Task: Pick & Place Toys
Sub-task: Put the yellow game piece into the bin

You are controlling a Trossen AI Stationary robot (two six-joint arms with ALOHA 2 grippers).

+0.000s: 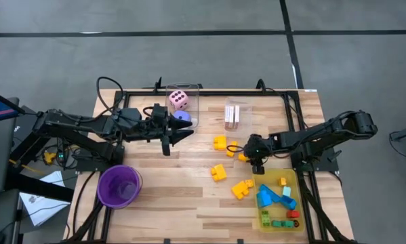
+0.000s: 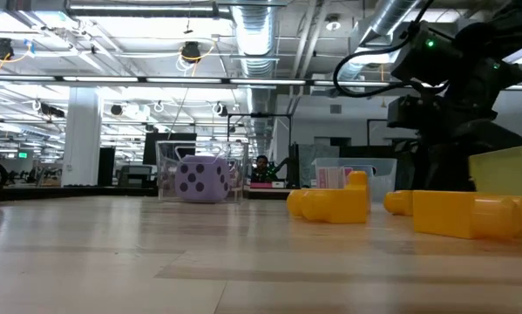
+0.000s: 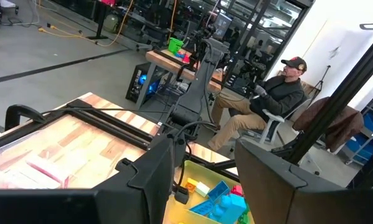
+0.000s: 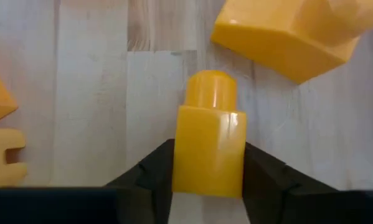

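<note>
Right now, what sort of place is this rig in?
Likely a big open robotics lab or workshop: exposed ceiling ducts, another robot arm on a workbench, and a seated person nearby.

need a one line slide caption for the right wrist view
Right gripper closed on a small yellow block on the wooden table, with more yellow blocks lying close by.

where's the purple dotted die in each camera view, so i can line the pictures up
High view: purple die at the far side of the table, in the clear box beside the pink die, just ahead of the left end effector.
Low view: left of centre, inside the clear box.
Left wrist view: not in it.
Right wrist view: not in it.
Shared landmark: the clear box, seen in the high and low views.
</note>
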